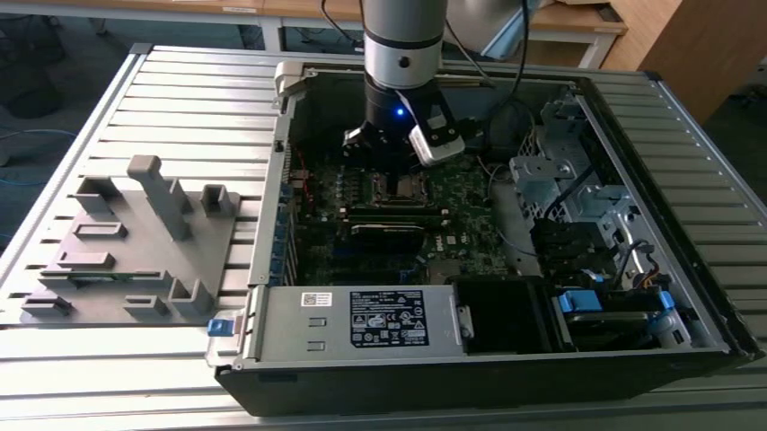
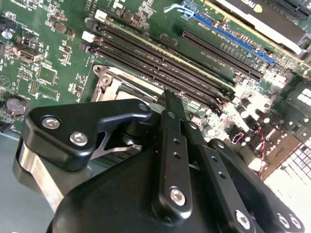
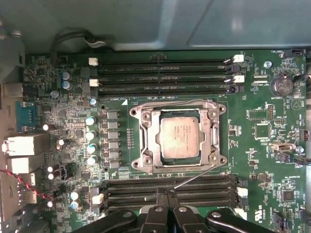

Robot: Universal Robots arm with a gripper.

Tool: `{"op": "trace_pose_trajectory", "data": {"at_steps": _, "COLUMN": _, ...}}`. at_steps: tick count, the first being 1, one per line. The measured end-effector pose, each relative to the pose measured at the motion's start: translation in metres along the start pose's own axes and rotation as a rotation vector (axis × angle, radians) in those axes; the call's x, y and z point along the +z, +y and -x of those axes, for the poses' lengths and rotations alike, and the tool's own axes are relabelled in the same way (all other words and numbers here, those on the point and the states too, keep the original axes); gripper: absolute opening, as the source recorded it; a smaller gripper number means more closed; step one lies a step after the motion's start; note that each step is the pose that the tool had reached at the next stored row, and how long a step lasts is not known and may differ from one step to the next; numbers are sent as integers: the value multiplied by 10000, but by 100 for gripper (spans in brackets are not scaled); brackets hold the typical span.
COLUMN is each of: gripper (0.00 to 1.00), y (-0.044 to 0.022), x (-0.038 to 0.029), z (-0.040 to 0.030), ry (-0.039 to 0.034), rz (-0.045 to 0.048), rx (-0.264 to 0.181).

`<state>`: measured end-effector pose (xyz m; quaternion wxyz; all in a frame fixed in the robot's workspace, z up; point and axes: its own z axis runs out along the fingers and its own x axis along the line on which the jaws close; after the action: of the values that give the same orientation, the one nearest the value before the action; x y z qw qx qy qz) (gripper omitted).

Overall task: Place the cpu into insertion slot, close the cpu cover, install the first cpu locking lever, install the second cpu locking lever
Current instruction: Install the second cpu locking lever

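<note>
The cpu (image 3: 180,137) lies flat in the insertion slot (image 3: 137,164), its pale metal face showing through the cut-out. Around it, the silvery cpu cover (image 3: 147,138) lies down flat. One thin wire locking lever (image 3: 170,101) runs along the socket's far side. A second locking lever (image 3: 197,176) slants out from the socket's corner to my fingertips. My gripper (image 3: 167,194) is shut, its tips at that lever's free end; whether they pinch it is unclear. In the exterior view the gripper (image 1: 390,157) hangs over the socket (image 1: 400,187). In the second wrist view the fingers (image 2: 170,104) cover part of the socket rim (image 2: 114,82).
Long black memory strips (image 3: 165,73) flank the socket on both sides, the nearer set (image 3: 204,191) right under my fingertips. A row of capacitors (image 3: 91,136) stands beside the socket. The case walls (image 1: 269,180) enclose the board. A grey fixture (image 1: 132,233) sits on the exterior view's left.
</note>
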<state>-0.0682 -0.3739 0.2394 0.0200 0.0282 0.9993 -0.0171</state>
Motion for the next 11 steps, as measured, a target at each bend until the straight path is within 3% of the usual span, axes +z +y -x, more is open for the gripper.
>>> {"op": "trace_pose_trajectory", "data": {"at_steps": 11, "gripper": 10, "y": -6, "x": 38, "z": -24, "ry": 5, "rz": 61, "rx": 3}}
